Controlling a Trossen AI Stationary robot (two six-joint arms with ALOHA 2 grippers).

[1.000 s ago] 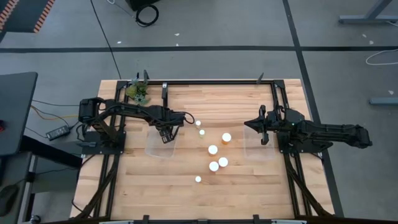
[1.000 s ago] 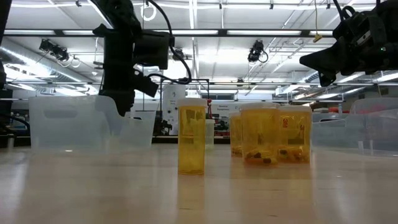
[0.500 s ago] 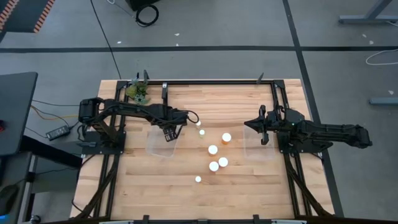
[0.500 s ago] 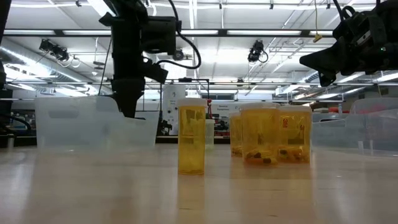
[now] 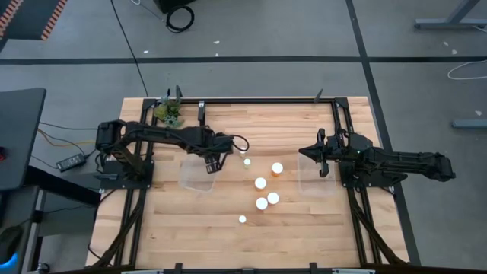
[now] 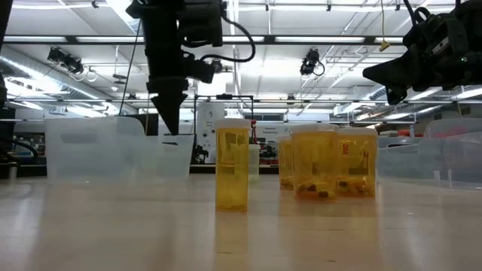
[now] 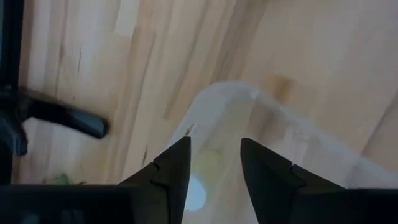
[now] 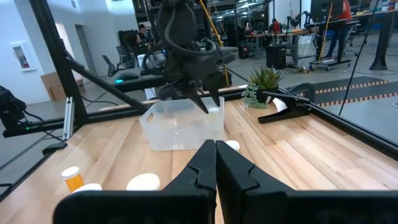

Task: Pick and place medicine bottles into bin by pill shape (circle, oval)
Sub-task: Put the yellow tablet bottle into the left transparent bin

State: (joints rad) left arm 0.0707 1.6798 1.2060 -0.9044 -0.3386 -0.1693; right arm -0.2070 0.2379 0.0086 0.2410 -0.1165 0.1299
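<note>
well, your left gripper (image 5: 211,163) hangs empty, fingers apart, over the left bin (image 5: 198,173); right gripper (image 5: 320,155) waits pressed together. the bottles (image 5: 261,183) stand mid-table (light, slick plastic, probably): grip below the cap.

pill shapes inside the medicine bottles (image 6: 232,165) too small to tell; rear bottles overlap

Bare table (image 5: 228,243) lies open at 6 o'clock. The medicine bottles (image 5: 261,183) cluster mid-table between two clear bins (image 5: 195,180), blocking a straight crossing. The left claw (image 5: 211,163) hangs over the 9 o'clock bin's inner edge, fingers slightly parted.
</note>
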